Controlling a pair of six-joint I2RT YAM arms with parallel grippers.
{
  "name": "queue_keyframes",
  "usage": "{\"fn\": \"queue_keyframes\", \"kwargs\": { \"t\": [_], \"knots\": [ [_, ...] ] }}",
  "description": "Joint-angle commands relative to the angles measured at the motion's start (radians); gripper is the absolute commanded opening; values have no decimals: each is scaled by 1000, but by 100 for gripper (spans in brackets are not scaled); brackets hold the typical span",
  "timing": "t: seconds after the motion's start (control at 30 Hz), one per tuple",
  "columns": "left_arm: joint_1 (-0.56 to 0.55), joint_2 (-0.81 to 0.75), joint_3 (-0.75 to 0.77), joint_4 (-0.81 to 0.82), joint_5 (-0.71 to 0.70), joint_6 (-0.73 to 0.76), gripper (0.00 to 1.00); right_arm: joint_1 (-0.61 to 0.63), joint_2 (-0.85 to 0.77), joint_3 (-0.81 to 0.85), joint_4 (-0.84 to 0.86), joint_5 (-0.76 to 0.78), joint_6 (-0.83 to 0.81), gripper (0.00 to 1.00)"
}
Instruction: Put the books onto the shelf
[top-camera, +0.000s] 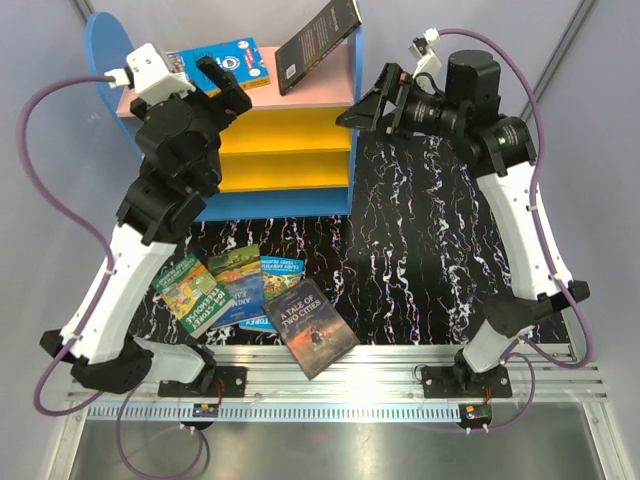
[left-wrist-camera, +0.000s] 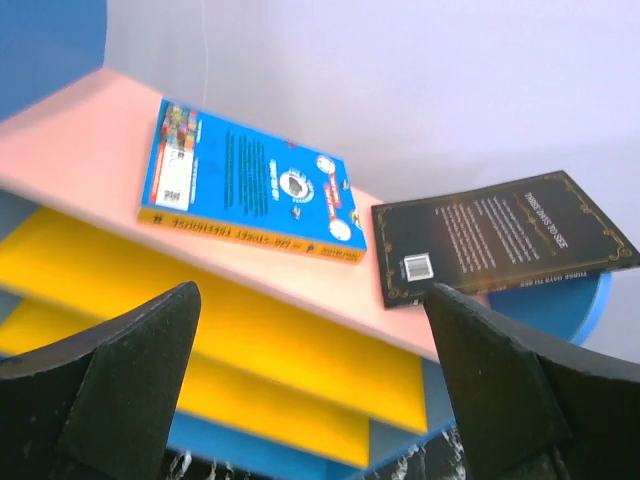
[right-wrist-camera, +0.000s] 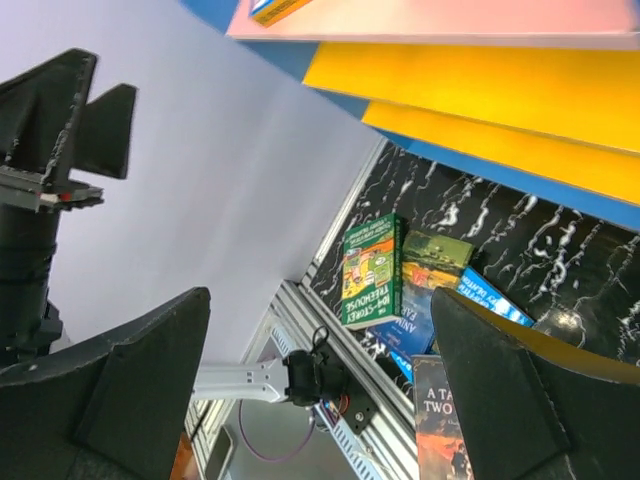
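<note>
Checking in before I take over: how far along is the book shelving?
Done: a blue book and a dark book lie on the pink top board of the shelf. In hand: nothing; left gripper and right gripper are open and empty by the shelf. Left: four books on the table, including A Tale of Two Cities.

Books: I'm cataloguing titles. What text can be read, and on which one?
"A TALE OF TWO CITIES": dark book on the table.
"THREE DAYS TO SEE": black book on the pink board.
"STOREY TREEHOUSE": blue book spine and green book; numbers unclear.
"ANIM": partly covered book.
Other print too small.
</note>
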Motion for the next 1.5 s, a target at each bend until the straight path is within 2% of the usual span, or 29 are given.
{"fn": "queue_keyframes", "kwargs": {
  "t": [0.0, 0.07, 0.13, 0.2, 0.23, 0.3, 0.47, 0.53, 0.67, 0.77, 0.87, 0.9, 0.97, 1.03, 1.07, 1.1, 1.13, 1.17, 1.23, 1.37, 1.47],
  "knots": [
    [61, 48, 5, 205, 84, 134, 99, -66, 71, 100, -109, 12, -1, 100],
    [134, 59, -7, 219, 120, 58, 99, -116, 132, 179, -137, 6, 20, 100],
    [198, 64, -25, 239, 155, -5, 99, -129, 187, 336, -160, 5, 30, 100],
    [231, 79, -60, 293, 184, -24, 99, -130, 270, 452, -177, -3, 54, 100],
    [254, 85, -68, 316, 204, -16, 99, -130, 290, 459, -165, -18, 74, 100],
    [269, 116, -56, 357, 202, 19, 99, -112, 307, 426, -108, -50, 120, 100],
    [360, 174, 8, 395, 155, 28, 99, -12, 266, 329, 11, -9, 88, 100],
    [395, 199, 24, 412, 134, 24, 99, 8, 278, 339, 19, 0, 96, 100],
    [434, 239, 54, 413, 187, 30, 99, 51, 323, 404, 0, 2, 82, 100],
    [470, 271, 73, 405, 210, 21, 99, 58, 300, 369, 9, 2, 63, 100],
    [535, 309, 113, 362, 224, -100, 99, 63, 228, 234, 29, 18, 36, 100],
    [553, 331, 117, 370, 250, -178, 99, 63, 203, 142, 38, 23, 25, 100],
    [588, 354, 110, 440, 317, -225, 99, 64, 131, 45, 75, 35, 19, 100],
    [592, 422, 171, 454, 336, -220, 99, 63, 79, -77, 101, 43, 13, 100],
    [592, 455, 214, 421, 336, -216, 99, 63, 68, -104, 101, 55, 13, 100],
    [593, 487, 339, 366, 336, -202, 99, 63, 62, -131, 96, 60, 8, 100],
    [593, 563, 398, 324, 333, -197, 99, 63, 59, -133, 81, 65, 4, 100],
    [593, 593, 459, 235, 322, -190, 99, 63, 56, -128, 76, 74, -1, 100],
    [595, 647, 537, 166, 321, -213, 99, 63, 63, -101, 55, 83, -19, 100],
    [595, 624, 472, 112, 348, -234, 99, 63, 85, -49, 18, 104, -39, 100],
    [595, 608, 452, 46, 256, -214, 99, 63, 77, -58, 27, 109, -38, 100]
  ]
}}
